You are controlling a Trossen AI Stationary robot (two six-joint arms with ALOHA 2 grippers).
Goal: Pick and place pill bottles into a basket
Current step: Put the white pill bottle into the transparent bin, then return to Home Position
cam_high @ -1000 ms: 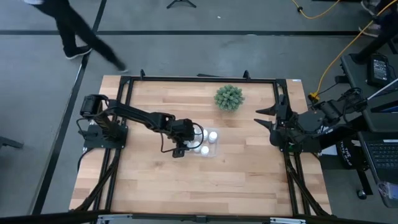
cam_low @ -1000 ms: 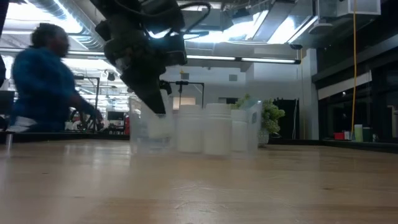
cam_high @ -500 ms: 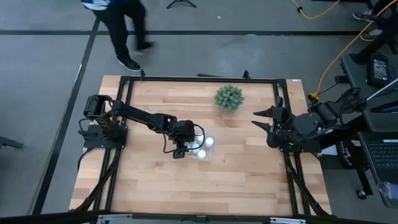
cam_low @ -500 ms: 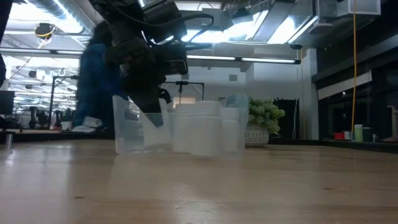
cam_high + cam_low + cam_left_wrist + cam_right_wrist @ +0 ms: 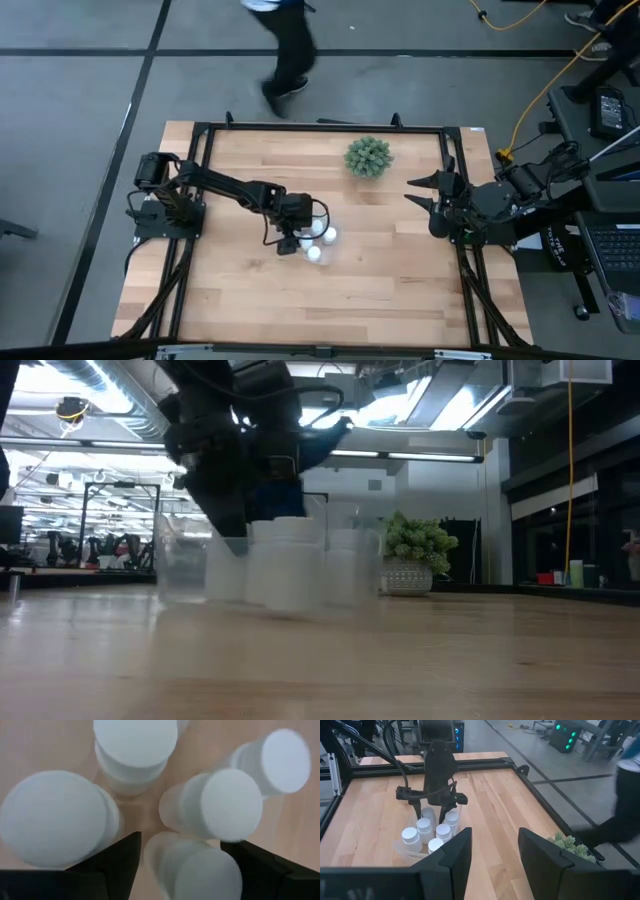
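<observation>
The clear basket stands on the table near its middle and also shows in the right wrist view. Several white pill bottles stand upright in it on their bases. My left gripper reaches down into the basket's left part, its fingers on either side of one bottle. My right gripper is open and empty, above the table's right edge. My left gripper has one pill bottle's body between its two fingers, which come from above, pointing down. The bottle is inside the basket among the others. Whether its base rests on the basket floor, I cannot tell.
A green spiky plant in a pot stands at the far side of the table, right of the middle. A person walks on the floor beyond the far edge. Bare wood lies near and to the right of the basket.
The basket with its bottles has slid and swung toward the table's near and left edges, round my left gripper, which has stayed almost in place. The bottles have stayed upright. The person behind the table has walked to the right.
</observation>
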